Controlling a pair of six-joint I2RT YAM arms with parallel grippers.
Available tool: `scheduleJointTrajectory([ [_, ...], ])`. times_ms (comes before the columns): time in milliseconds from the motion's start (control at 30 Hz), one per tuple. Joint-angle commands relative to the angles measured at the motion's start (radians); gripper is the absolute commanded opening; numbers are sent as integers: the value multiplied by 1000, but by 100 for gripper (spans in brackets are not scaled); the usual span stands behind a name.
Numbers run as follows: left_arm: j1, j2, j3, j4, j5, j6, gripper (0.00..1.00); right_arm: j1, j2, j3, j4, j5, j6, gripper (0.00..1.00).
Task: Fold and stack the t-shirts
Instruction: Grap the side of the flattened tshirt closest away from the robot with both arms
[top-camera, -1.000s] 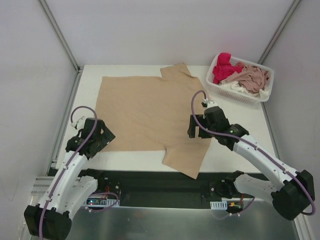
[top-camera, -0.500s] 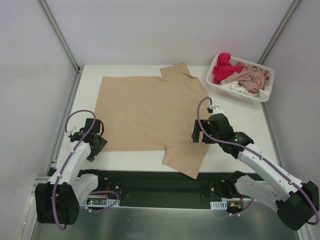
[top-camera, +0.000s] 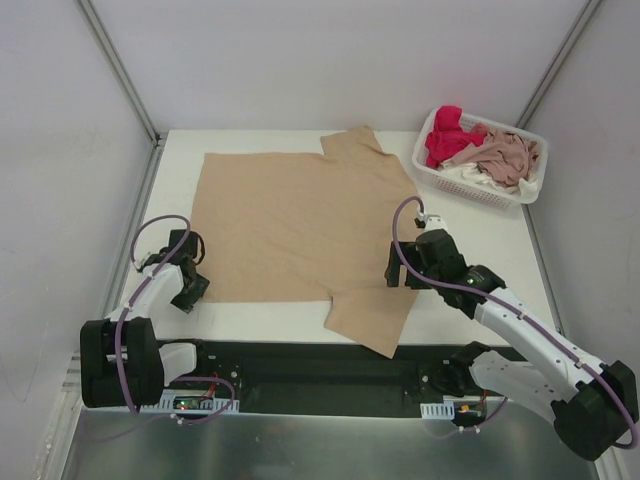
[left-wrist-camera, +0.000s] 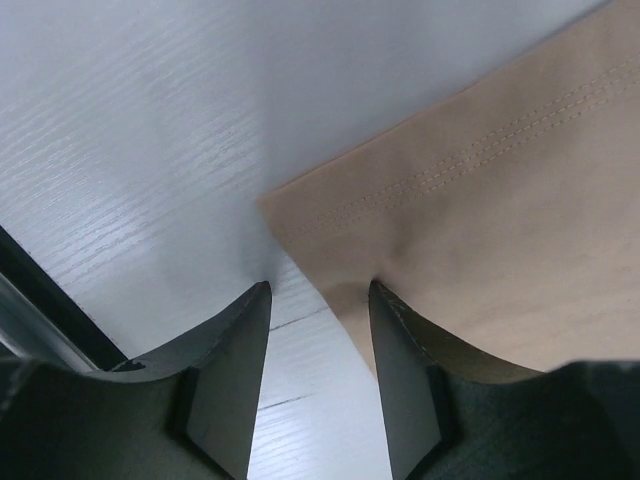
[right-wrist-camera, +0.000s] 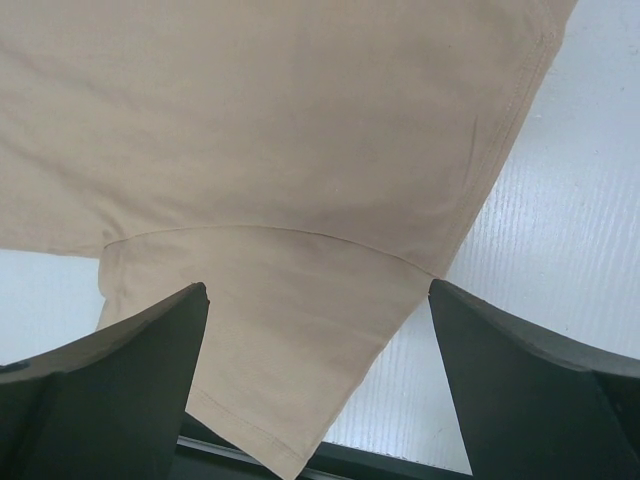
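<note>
Now, your basket holds red-pink shirt, dusty pink shirt, white shirt.
Left gripper half-spread astride a corner of tan shirt; right gripper spread wide above it.

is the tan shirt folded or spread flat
Spread flat. The tan shirt lies as one open layer on the table, both sleeves sticking out, no fold showing.

Tan-beige tee: big, spread flat mid-table, hem twd left edge, one sleeve at far edge, other overhanging near edge. Red-pink tee, dusty-pink tee, white tee: crumpled in basket, far-right corner.
</note>
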Motion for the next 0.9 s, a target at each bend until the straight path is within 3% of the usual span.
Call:
scheduleJointTrajectory([
  [0,11,40,-7,10,21,-11,44,4,17,10,12,28,-1,97],
  [133,20,59,-9,22,21,-3,38,5,37,14,7,20,-1,97],
  [267,22,60,-7,28,24,5,21,4,37,14,2,17,0,97],
  [300,23,60,-6,31,22,9,8,4,33,16,-1,13,-1,97],
  [333,23,63,-6,33,19,12,1,4,29,13,-2,-9,-6,97],
  [533,23,62,10,50,12,61,0,45,26,-13,-20,-23,12,97],
  [633,25,39,7,51,2,67,0,123,55,-9,-51,2,-12,97],
  [867,25,-84,-47,62,36,94,0,430,196,60,-205,128,54,97],
])
